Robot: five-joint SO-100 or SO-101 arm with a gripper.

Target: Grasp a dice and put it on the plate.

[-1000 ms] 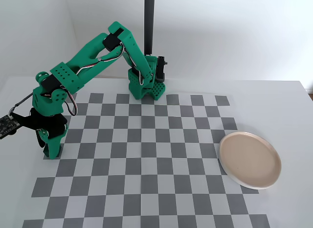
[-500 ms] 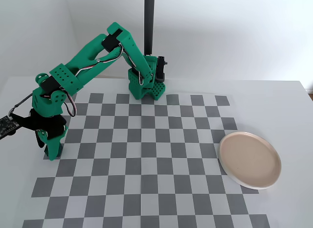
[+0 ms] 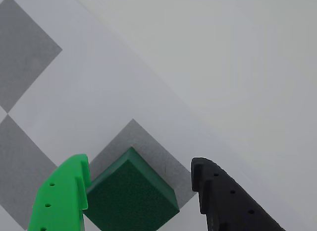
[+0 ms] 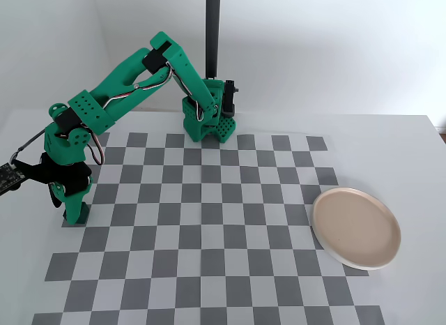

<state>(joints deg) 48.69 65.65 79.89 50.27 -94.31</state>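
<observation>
In the wrist view we see the dice (image 3: 130, 199) only in part: its lower edge is cut off by the frame, and it sits on a grey square at the edge of the checkered mat. The gripper (image 3: 141, 189) stands wide, its green finger just beside the cube and its black finger apart from it. In the fixed view the gripper (image 4: 72, 213) hides most of the dice (image 4: 81, 213) at the mat's left edge, well apart from the plate (image 4: 356, 228) on the right of the worktop (image 4: 390, 144). Compared with a second ago, the arm (image 4: 118, 95) has shifted slightly left and back.
</observation>
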